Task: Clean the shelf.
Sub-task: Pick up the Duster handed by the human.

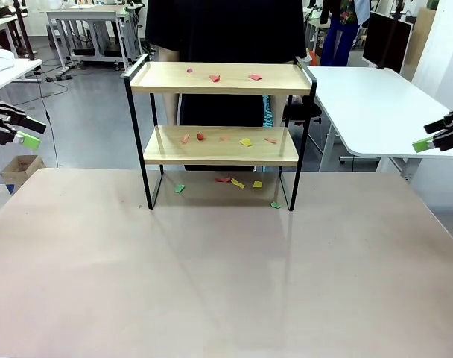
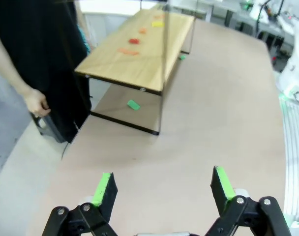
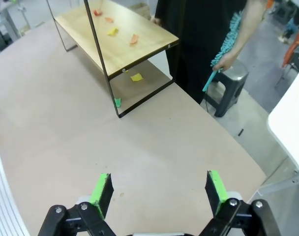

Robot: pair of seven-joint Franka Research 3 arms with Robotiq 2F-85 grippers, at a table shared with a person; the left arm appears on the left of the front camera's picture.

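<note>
**A:** How far along is the cleaning?

**B:** Barely begun, I'd judge. The small two-tier shelf (image 1: 161, 78), light wooden boards in a thin black metal frame, stands at the far side of the pale beige tabletop (image 1: 226, 276). Small coloured paper scraps (image 1: 214, 77) lie on its top board and on its lower board. More lie on the tabletop under it. All of that is left to clear.

**A:** Where are the arms?

**B:** The black, green-padded left gripper (image 1: 27, 131) hangs out at the left side and the matching right gripper (image 1: 429, 136) at the right. Each has its fingers spread wide and holds nothing. The shelf sits between them and farther off, well apart from both. In each wrist view it is up ahead, across bare tabletop.

**A:** Anyone helping?

**B:** A person in black stands just behind the shelf with a fluffy teal duster (image 3: 231, 32) in one hand (image 3: 227, 61). It isn't touching the boards.
</note>
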